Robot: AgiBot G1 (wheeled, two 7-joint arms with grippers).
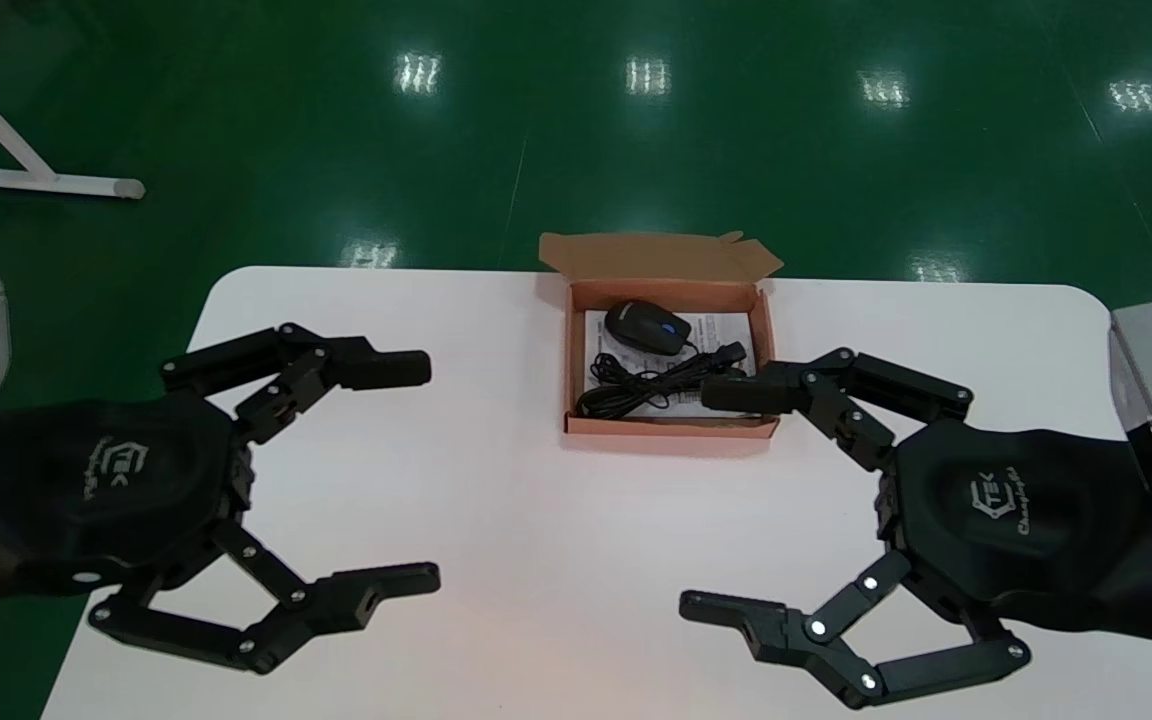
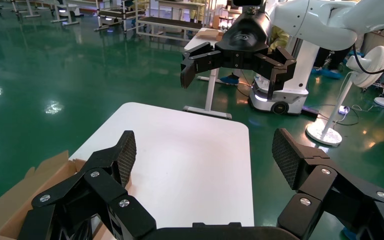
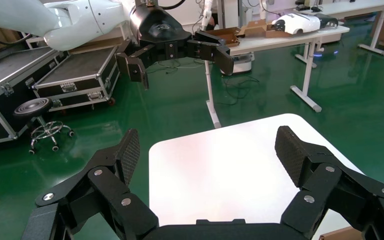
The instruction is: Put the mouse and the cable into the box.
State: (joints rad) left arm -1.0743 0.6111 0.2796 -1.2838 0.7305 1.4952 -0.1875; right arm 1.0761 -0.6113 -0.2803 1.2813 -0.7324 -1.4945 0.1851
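The open cardboard box (image 1: 572,350) stands at the far middle of the white table (image 1: 496,520), lid flap folded back. Inside it lie the black mouse (image 1: 646,327) and the coiled black cable (image 1: 636,385) on a white sheet. My left gripper (image 1: 431,473) hovers open over the table's left half, holding nothing. My right gripper (image 1: 696,500) hovers open over the right half, and its far fingertip (image 1: 736,393) overlaps the box's near right corner. The left wrist view shows its own open gripper (image 2: 203,155) over bare table, with the box flap (image 2: 15,200) beside it. The right wrist view shows its gripper (image 3: 207,150) open too.
Green floor surrounds the table, and a white stand foot (image 1: 46,182) lies on it at the far left. The table's near edges are rounded. Farther off, the wrist views show other tables (image 3: 280,37), black cases (image 3: 75,72) and a stool (image 3: 40,125).
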